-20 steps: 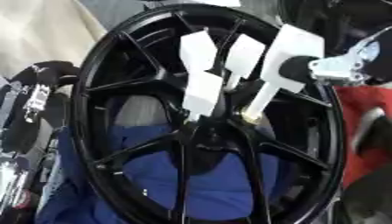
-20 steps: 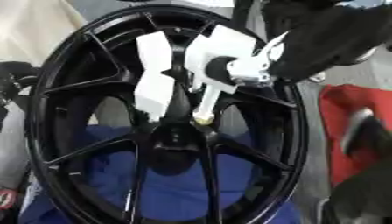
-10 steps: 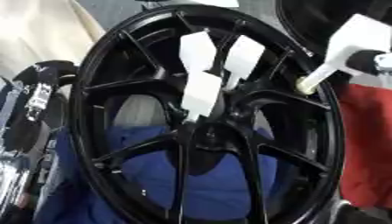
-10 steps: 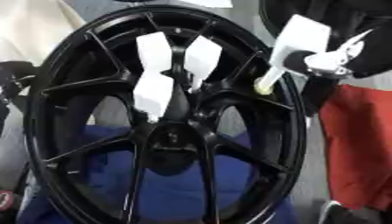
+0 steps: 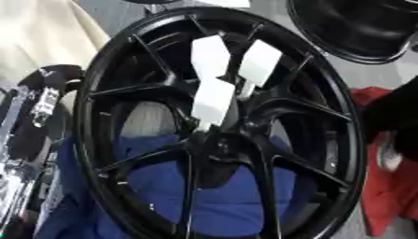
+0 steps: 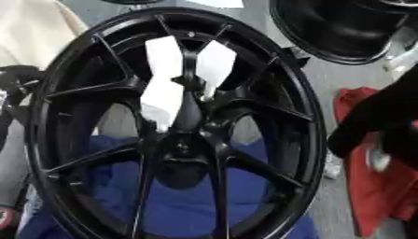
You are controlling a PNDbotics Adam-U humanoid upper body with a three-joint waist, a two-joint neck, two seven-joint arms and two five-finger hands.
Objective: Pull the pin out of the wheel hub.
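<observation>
A large black spoked wheel (image 5: pixel 106 93) fills both views, its hub (image 5: pixel 216 144) a little below the middle. Three white flat-headed pins stand in the spokes above the hub: one upper left (image 5: pixel 210 56), one upper right (image 5: pixel 260 63), one lower (image 5: pixel 213 100). My right arm is out of view; a person's legs show as a dark blurred shape (image 6: pixel 372 119) at the right edge, clear of the rim, with a pale bit (image 6: pixel 377 158) under it that I cannot make out. My left hand (image 5: pixel 41 109), black and silver, lies at the left edge beside the rim.
A second black wheel (image 6: pixel 351 28) lies at the upper right. Blue cloth (image 5: pixel 220 196) shows through the lower spokes. Red fabric (image 6: pixel 367 196) lies to the right of the rim, and beige fabric (image 5: pixel 41 37) at the upper left.
My right hand, shut on a fourth white pin, has drawn away from the spokes to the right and out past the rim. The three other pins have stayed put.
</observation>
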